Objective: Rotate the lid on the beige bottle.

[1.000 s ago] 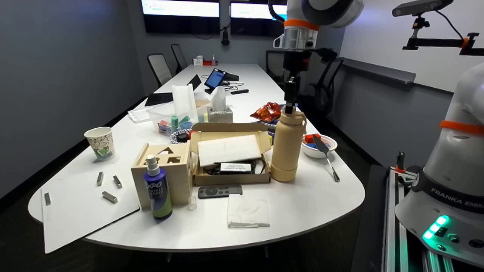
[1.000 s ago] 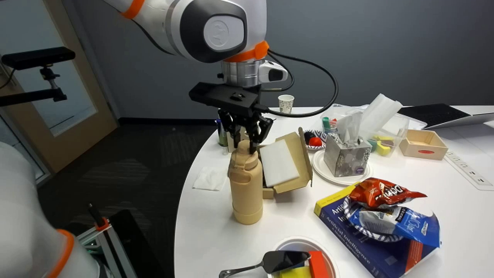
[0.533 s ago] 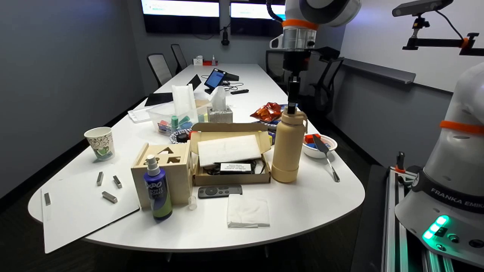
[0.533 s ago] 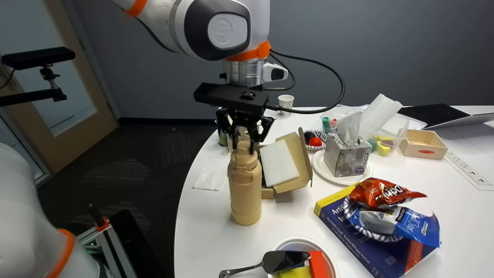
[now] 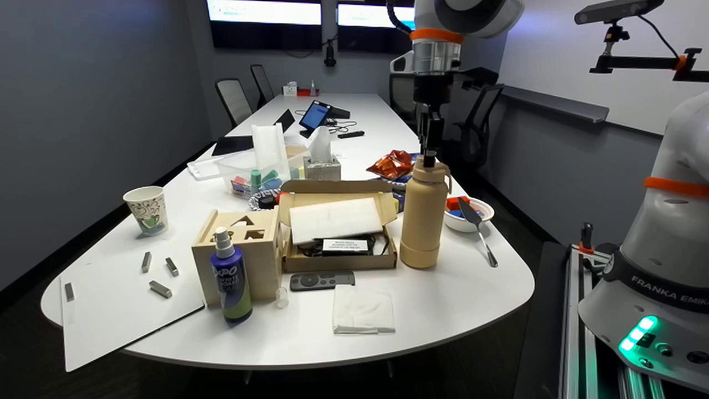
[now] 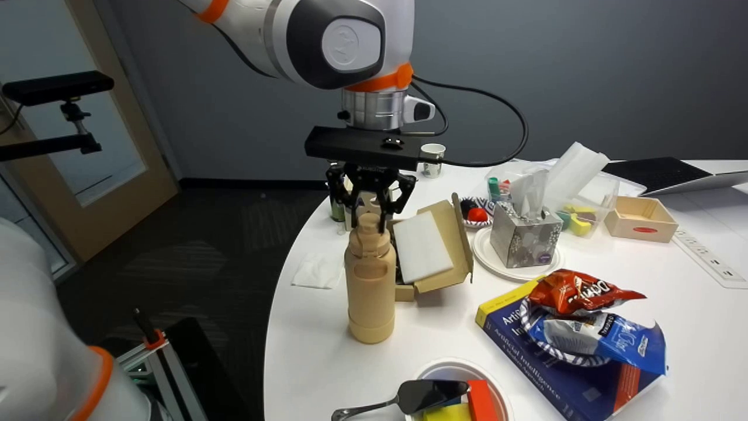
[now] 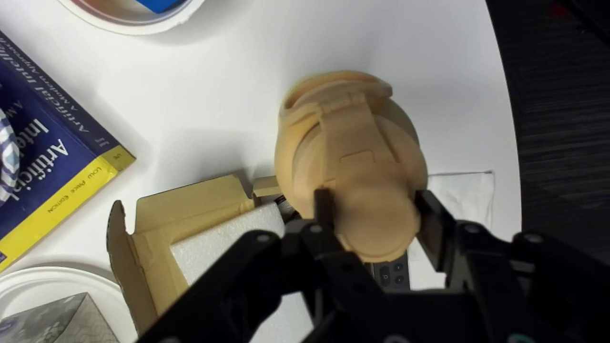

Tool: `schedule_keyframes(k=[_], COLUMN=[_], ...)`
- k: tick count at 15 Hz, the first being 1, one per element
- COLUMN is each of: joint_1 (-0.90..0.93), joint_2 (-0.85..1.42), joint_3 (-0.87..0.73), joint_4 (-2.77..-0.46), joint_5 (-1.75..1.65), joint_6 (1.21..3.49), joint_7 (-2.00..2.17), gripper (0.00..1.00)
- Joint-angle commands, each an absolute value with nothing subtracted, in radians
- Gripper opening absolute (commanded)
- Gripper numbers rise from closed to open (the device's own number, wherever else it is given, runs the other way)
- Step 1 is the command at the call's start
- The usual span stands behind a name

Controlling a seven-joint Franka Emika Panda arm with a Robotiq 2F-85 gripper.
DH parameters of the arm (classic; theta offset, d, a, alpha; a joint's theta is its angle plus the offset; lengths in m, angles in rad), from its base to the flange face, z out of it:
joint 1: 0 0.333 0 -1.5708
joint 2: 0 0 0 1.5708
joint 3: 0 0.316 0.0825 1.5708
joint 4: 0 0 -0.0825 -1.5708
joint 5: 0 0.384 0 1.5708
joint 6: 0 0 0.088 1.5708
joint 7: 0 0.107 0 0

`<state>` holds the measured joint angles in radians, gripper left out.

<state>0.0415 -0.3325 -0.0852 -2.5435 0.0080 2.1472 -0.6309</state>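
Note:
The beige bottle (image 5: 421, 221) stands upright on the table near the rounded end, and it also shows in an exterior view (image 6: 371, 292). Its narrow tan lid (image 7: 376, 228) is at the top. My gripper (image 7: 373, 200) points straight down over the bottle, with one finger on each side of the lid. The fingers (image 7: 429, 224) appear to press on the lid's sides. In an exterior view the gripper (image 6: 368, 226) straddles the lid (image 6: 369, 223) just above the bottle's shoulders. The bottle's carry loop (image 7: 333, 78) lies on the side away from the gripper in the wrist view.
An open cardboard box (image 5: 339, 266) stands close beside the bottle. A white bowl (image 5: 468, 223) with a spatula and blocks is on its other side. A remote (image 5: 321, 280), a folded napkin (image 5: 363, 310) and a blue spray bottle (image 5: 232, 282) lie nearby. A book (image 6: 526, 351) carries snack bags.
The wrist and gripper have turned about the upright axis. The whole bottle has turned with them and shifted slightly on the table. The fingers stay at the lid.

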Motion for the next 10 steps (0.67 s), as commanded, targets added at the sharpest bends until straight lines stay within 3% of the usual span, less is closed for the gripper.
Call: schedule_keyframes(k=[1,5,6,7,10], joint_1=[0.057,0.051,0.051,0.049,0.046], joint_2=[-0.291,-0.289,-0.295,-0.300,-0.322], joint_3=[-0.100,-0.092,-0.092,-0.090,-0.089], joint_4=[-2.537,-2.532,-2.531,-2.532,-2.534], joint_5=[0.010,0.006,0.008,0.005,0.010], joint_6=[2.108,2.105,2.104,2.104,2.085], joint_7=[-0.704,-0.718,-0.716,-0.708,-0.702], gripper=[0.21,0.21,0.55,0.73,0.94])
